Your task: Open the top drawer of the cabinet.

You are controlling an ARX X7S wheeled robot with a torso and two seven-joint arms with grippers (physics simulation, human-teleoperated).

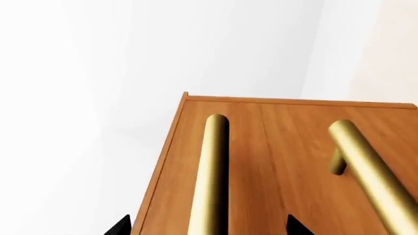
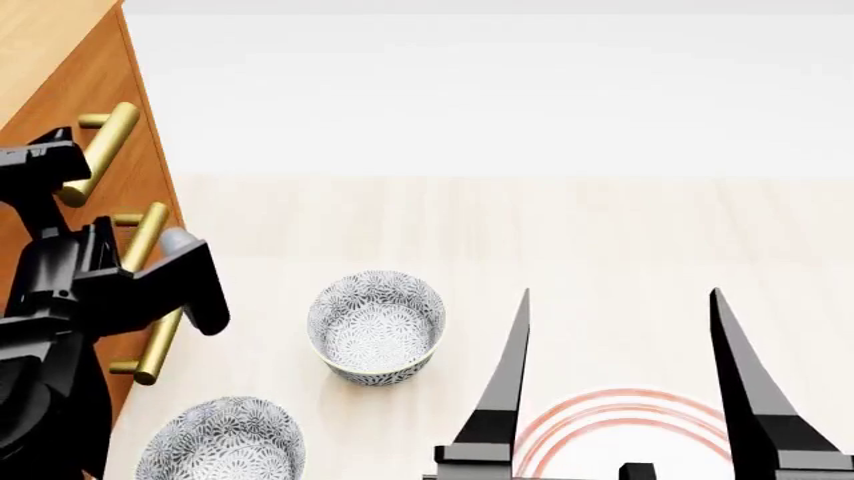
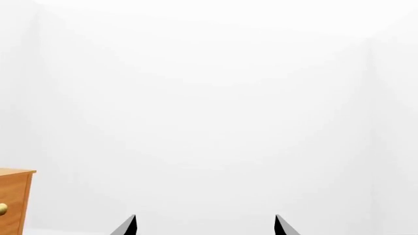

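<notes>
White walls and a pale wood-grain floor [image 2: 534, 230] surround the work area. The orange-brown wooden cabinet [image 2: 54, 60] with three stacked drawers stands at the head view's left edge; every place below is given relative to it.

Handling judgement: I expect the top drawer [image 2: 127, 85], the uppermost orange-brown wooden box of the cabinet, to be rigid and to move only straight out from the cabinet face. Its front looks flush with the fronts below, so I judge it not yet opened. The only sensible hold is its brass bar handle [image 2: 96, 152], a smooth round metal rod standing off the front on two posts. I judge the bar slippery, so the fingers should close around its middle, between the posts, and pull squarely.

Tool state: the left gripper [image 1: 207, 226] sits just in front of the cabinet face. In the left wrist view its two black fingertips are parted, with a brass bar running between them; I cannot tell whether they touch it, nor which drawer's bar it is. It grips nothing. The right gripper [image 2: 621, 390] is well clear of the cabinet, fingers wide apart and empty, above a red-ringed plate [image 2: 621, 420]. Two patterned grey-white bowls [image 2: 378, 325] rest on the floor near the cabinet's base.
</notes>
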